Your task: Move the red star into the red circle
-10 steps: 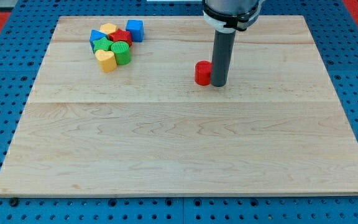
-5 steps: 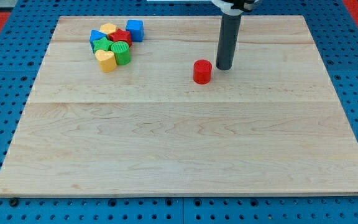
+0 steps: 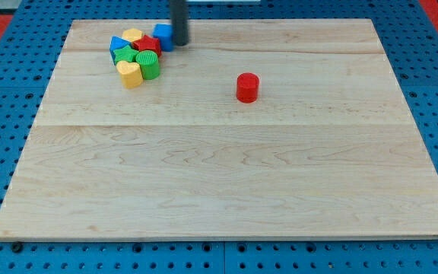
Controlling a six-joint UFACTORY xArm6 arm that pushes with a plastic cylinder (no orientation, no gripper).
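Your tip (image 3: 179, 43) sits at the view's top, left of centre, its end right against the right side of the blue cube (image 3: 163, 36). There are no fingers on this rod, so it grips nothing; it only touches that cube from the side.

Just left of the tip lies the cluster. The blue cube is its upper right member. The red star (image 3: 150, 44) lies just below and left of the cube, packed in among the others. Next to the star are a yellow block (image 3: 132, 35) at the top, a blue block (image 3: 117, 44) at the far left, a green block (image 3: 127, 55) in the middle, a green cylinder (image 3: 149, 66) below the star, and a yellow heart (image 3: 130, 74) at the bottom.

The red circle (image 3: 247, 87) stands alone, well apart from the cluster, toward the view's right and lower than the tip. All of it rests on the pale wooden table (image 3: 226, 183).
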